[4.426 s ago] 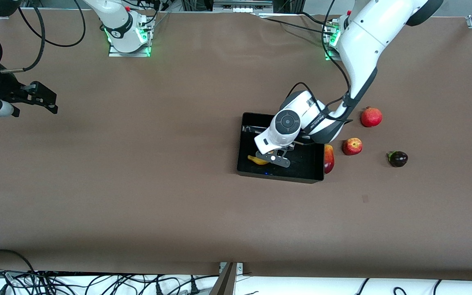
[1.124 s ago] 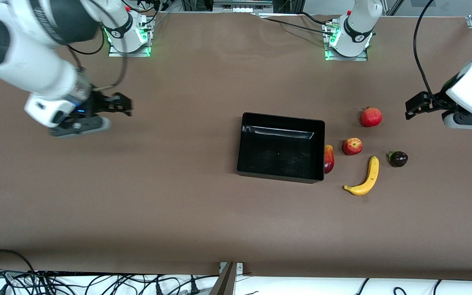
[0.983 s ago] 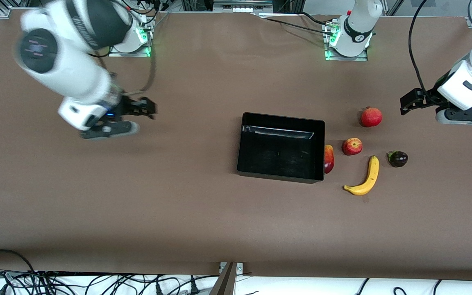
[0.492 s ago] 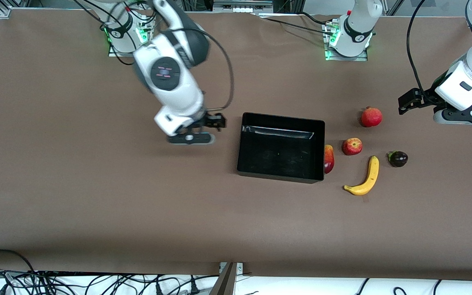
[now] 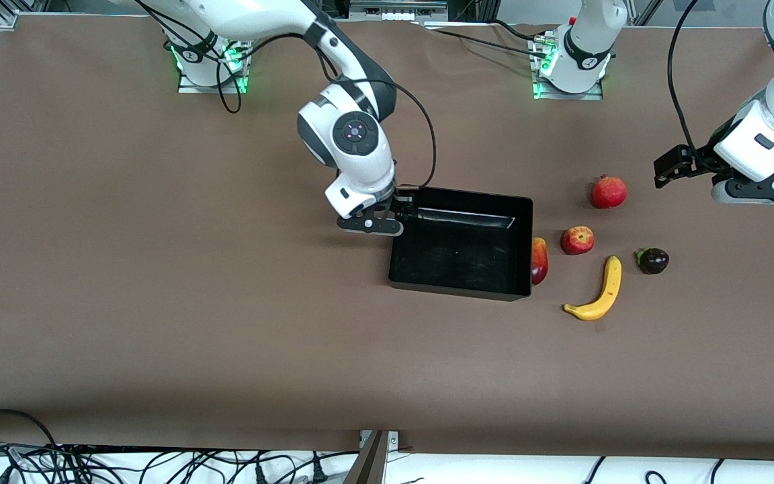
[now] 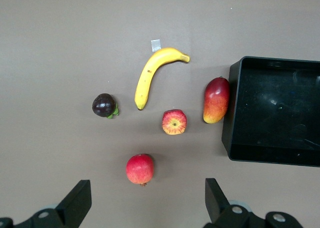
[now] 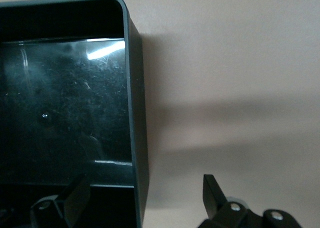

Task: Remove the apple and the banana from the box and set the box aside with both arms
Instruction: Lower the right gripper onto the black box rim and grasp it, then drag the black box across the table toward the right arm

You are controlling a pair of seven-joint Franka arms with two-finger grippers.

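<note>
Over the box (image 5: 461,245) wall toward the right arm's end, jaws spread astride: stiff, light, glossy-slick plastic, best pinched at opposing rims.

The box (image 5: 461,249) is showing a glossy black interior crossed by a white streak of reflected light, against the plain matte brown of the table (image 5: 158,302). The banana (image 5: 598,290) is showing yellow with dark tips, and the apple (image 5: 577,240) is showing red with yellow patches. Both white arms are carrying grey joints, black cables and black grippers.
</note>
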